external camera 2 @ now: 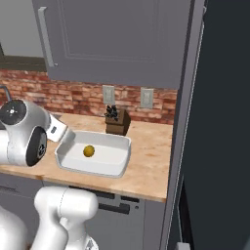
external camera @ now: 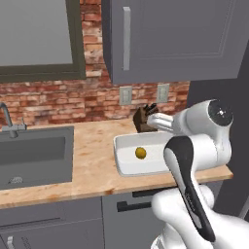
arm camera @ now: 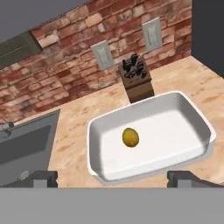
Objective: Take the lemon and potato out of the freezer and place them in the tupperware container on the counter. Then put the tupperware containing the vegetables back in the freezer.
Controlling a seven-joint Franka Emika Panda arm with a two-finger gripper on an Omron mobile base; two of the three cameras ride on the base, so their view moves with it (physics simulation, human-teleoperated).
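Note:
The white tupperware container (external camera: pixel 124 163) (external camera 2: pixel 122 158) (arm camera: pixel 192 118) sits on the beige counter (external camera: pixel 92 165) (external camera 2: pixel 146 146). One small yellow roundish fruit, which I take for the lemon (external camera: pixel 140 153) (external camera 2: pixel 88 151) (arm camera: pixel 130 137), lies inside it near the middle. My gripper (arm camera: pixel 113 178) hovers above the tub's near rim, open, its fingertips (arm camera: pixel 41 177) far apart with nothing between them. The potato is out of view. The dark freezer (external camera 2: pixel 222 97) (external camera: pixel 219 97) rises at the counter's right end; I cannot see inside it.
A brown knife block (external camera: pixel 143 119) (external camera 2: pixel 117 122) (arm camera: pixel 138 81) stands just behind the tub against the brick wall. A dark grey sink (external camera: pixel 29 155) (arm camera: pixel 22 148) with a faucet (external camera: pixel 7 119) lies to the left. Grey wall cabinets (external camera: pixel 170 39) hang overhead.

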